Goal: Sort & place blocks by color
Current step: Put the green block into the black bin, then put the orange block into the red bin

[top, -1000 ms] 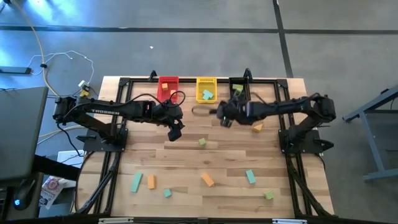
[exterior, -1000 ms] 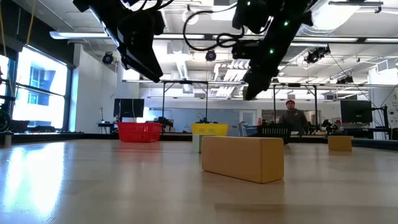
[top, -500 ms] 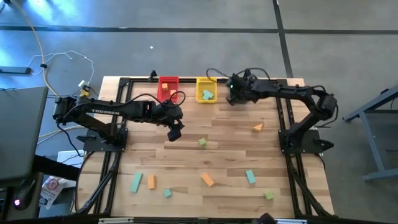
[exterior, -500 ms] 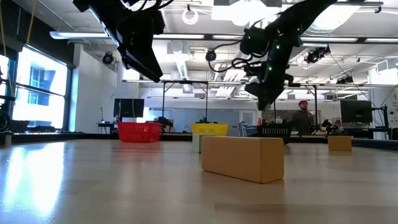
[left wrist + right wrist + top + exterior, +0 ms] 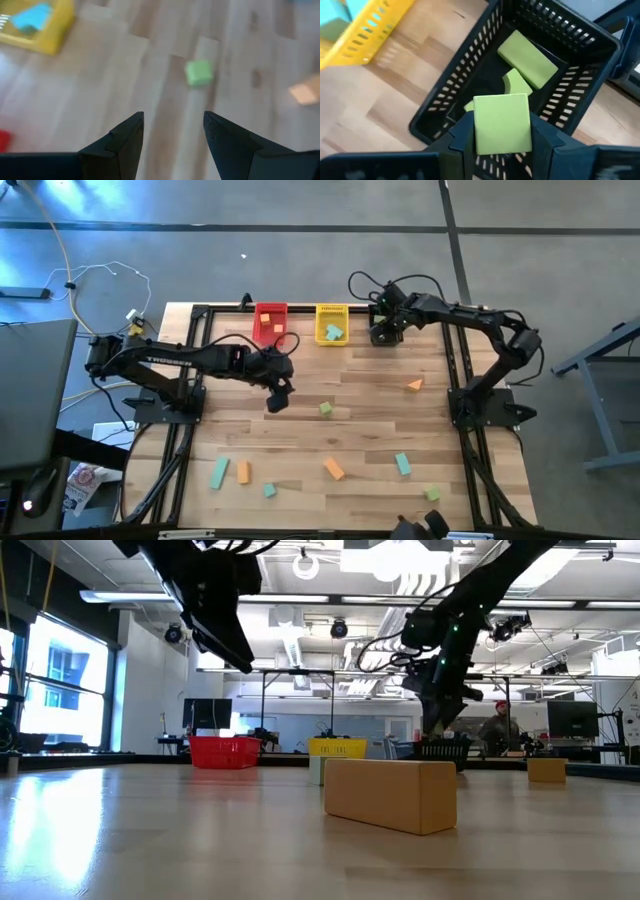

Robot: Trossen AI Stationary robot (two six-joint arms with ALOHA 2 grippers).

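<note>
My right gripper hangs over the black bin at the table's far edge, shut on a light green block. Light green blocks lie in that bin. My left gripper hovers open above mid-table; its wrist view shows a green cube lying on the wood beyond its fingers. Other blocks rest flat on the table: a green cube, orange pieces, teal pieces and a green one. My right gripper pinches the light green block between its two fingers, one on each opposite side face. The fingers point down from above. The block is lifted clear, above the black bin's open top.
A red bin with orange pieces and a yellow bin with a teal piece stand left of the black one along the far edge. An orange bar lies close to the low camera. A person stands in the room behind.
My right gripper has swung from over the table's middle toward the far edge and somewhat right, ending above the black bin. It has also turned, still pointing mostly down.
</note>
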